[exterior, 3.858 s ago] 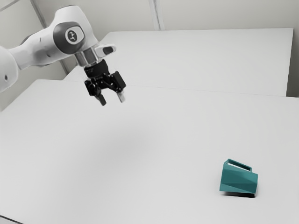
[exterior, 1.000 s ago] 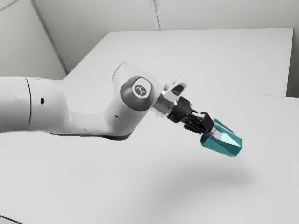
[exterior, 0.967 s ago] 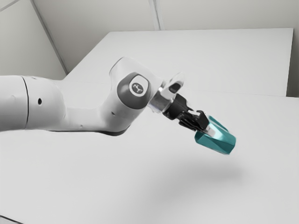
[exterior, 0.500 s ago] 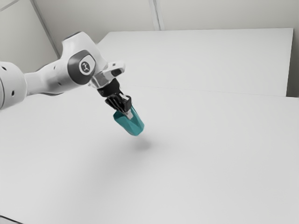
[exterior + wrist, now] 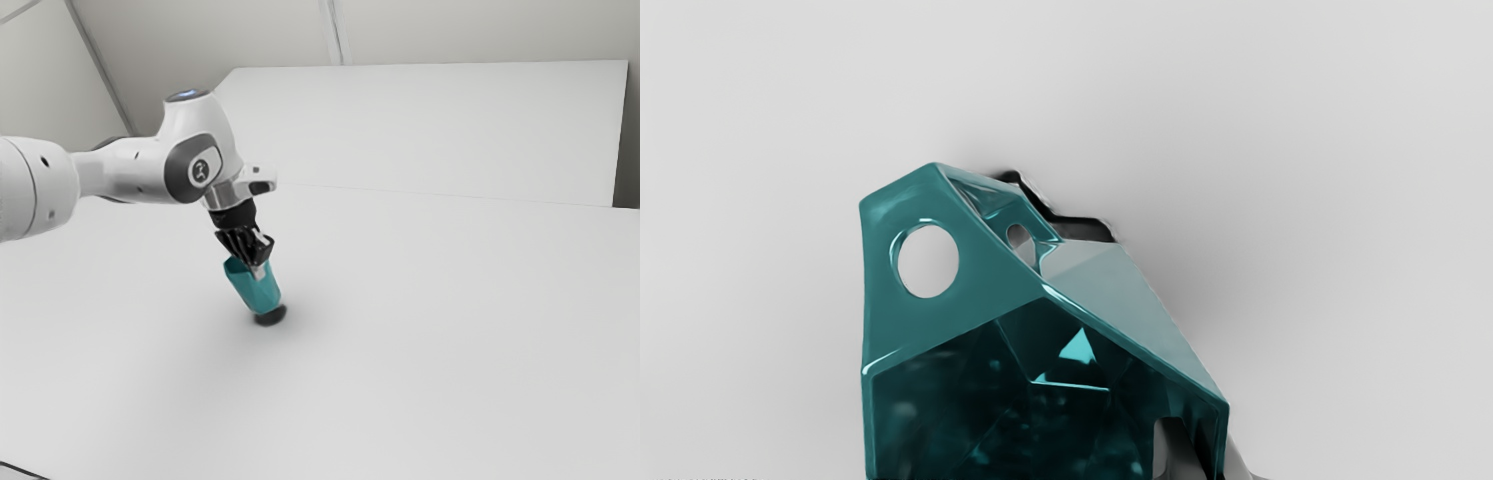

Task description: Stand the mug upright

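Now, in the exterior view, the mug [image 5: 257, 292] leans, mouth upward, below the gripper [image 5: 259, 269], close to or touching the white table [image 5: 450, 330]; a pale wall [image 5: 480, 30] stands behind. In the wrist view, the fingers [image 5: 1170, 450] pinch its side, one inside, one outside.

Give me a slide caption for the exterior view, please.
A robot arm's pincer grips a tilted teal mug by its wall at a white table.

Arm [image 5: 130, 170]: was white, with rounded segments and small dark holes. Elbow-like joint: wore a dark grey surround [image 5: 182, 168] and black emblem [image 5: 201, 171]. Top cap [image 5: 188, 95]: was dark-rimmed, blue. Collar [image 5: 223, 195]: was silvery. Fingers [image 5: 260, 271]: were pale-tipped.
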Controlling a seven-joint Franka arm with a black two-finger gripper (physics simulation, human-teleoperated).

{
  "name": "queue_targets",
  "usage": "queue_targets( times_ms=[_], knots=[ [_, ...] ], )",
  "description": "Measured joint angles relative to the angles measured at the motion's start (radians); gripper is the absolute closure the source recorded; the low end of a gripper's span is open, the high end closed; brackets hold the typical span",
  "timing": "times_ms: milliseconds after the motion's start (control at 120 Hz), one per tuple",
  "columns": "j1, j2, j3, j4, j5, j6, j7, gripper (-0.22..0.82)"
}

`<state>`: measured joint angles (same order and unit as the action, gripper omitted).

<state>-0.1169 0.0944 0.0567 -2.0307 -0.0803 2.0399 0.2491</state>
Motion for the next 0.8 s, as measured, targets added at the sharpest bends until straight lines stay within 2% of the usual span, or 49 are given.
queue_targets(
  times_ms=[417, 625, 800],
  knots=[
    [0.011, 0.070, 0.000, 0.001, 0.032, 0.029, -0.045, 0.78],
    [0.007, 0.066, -0.001, 0.003, 0.025, 0.030, -0.054, 0.35],
    [-0.003, -0.006, -0.010, 0.016, 0.018, 0.007, -0.059, 0.15]
  ],
)
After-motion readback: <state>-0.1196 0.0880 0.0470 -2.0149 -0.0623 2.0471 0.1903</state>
